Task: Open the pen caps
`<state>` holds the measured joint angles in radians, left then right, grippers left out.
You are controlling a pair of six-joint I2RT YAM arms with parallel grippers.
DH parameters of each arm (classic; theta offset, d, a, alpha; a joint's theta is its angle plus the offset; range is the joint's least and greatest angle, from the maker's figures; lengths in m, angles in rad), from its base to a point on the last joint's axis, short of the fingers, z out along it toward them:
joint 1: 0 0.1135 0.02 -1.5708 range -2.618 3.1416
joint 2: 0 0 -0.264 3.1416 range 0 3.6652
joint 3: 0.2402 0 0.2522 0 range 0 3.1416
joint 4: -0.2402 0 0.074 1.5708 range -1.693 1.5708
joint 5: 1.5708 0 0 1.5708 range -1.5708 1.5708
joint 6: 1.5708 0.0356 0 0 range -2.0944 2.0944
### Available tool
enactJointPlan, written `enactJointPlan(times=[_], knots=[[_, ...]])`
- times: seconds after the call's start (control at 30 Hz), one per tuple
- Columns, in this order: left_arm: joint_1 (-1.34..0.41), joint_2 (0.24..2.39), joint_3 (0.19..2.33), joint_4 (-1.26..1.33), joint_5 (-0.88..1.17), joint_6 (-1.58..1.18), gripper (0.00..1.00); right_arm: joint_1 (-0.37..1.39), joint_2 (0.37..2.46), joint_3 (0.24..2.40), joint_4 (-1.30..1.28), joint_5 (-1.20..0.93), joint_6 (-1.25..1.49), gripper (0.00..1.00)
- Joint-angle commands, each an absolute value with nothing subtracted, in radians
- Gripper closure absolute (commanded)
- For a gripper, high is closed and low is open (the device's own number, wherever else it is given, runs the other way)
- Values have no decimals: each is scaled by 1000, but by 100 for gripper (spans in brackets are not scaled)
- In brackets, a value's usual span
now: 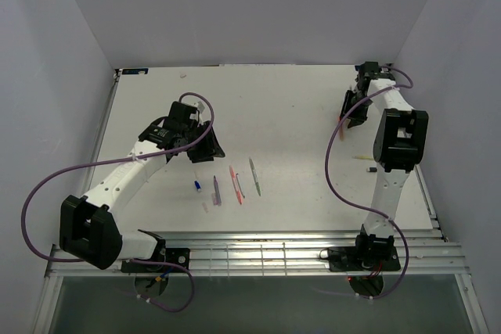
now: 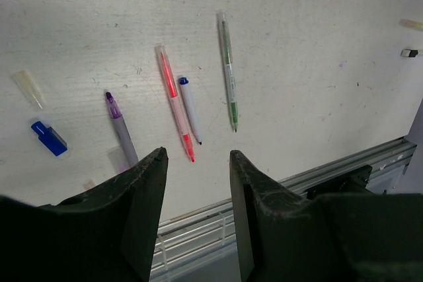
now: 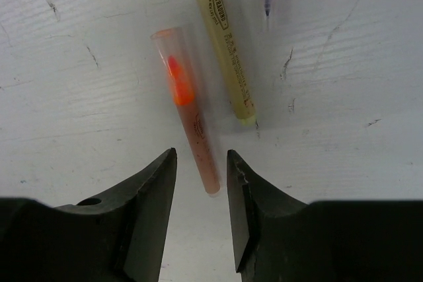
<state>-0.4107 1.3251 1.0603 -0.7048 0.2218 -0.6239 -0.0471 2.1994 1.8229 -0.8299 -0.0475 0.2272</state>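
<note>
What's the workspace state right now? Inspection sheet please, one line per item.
Surface: white table, scuffed and scratched.
Job's things: blue cap and clear cap lie loose beside purple pen, red pen and green pen; orange pen and yellow pen lie below the right hand.
Clutter: small dark piece, cannot tell what.
Hands: left hand open, empty; right hand open over the orange pen's end.
Cables: purple cables loop along both arms.
Surroundings: plain walls; metal rail at near edge.
</note>
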Motion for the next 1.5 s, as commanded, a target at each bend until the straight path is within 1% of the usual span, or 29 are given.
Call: enactJointPlan(times=[0.0, 0.43, 0.53, 0.67, 0.7, 0.8, 0.87, 1.03, 1.13, 1.27, 1.37, 1.47], knots=[[-413, 1282, 1092, -718, 229, -607, 47, -49, 2212, 1821, -835, -29, 203, 58], [-413, 1304, 1101, -719, 218, -604, 47, -25, 2229, 1746, -813, -3, 201, 62], [-413, 1305, 1106, -721, 216, -603, 47, -14, 2226, 1720, -798, -12, 206, 67], [-413, 1313, 1112, -722, 210, -597, 47, -2, 2217, 1704, -790, -25, 201, 79], [-413, 1315, 1114, -723, 210, -598, 47, 29, 2212, 1703, -790, -25, 201, 80], [-413, 1325, 1126, -729, 213, -600, 47, 43, 2195, 1698, -788, -37, 196, 85], [-413, 1333, 1141, -729, 216, -606, 47, 48, 2175, 1703, -792, -47, 196, 91], [-413, 1359, 1175, -733, 238, -629, 47, 66, 2112, 1710, -807, -86, 181, 92], [-413, 1376, 1193, -719, 278, -656, 47, 80, 2042, 1691, -818, -152, 195, 92], [-413, 1399, 1189, -613, 391, -704, 48, 118, 1887, 1574, -785, -287, 216, 92], [-413, 1419, 1167, -511, 495, -756, 47, 188, 1809, 1477, -778, -429, 218, 92], [-413, 1453, 1146, -421, 581, -810, 46, 319, 1740, 1396, -749, -567, 225, 92]])
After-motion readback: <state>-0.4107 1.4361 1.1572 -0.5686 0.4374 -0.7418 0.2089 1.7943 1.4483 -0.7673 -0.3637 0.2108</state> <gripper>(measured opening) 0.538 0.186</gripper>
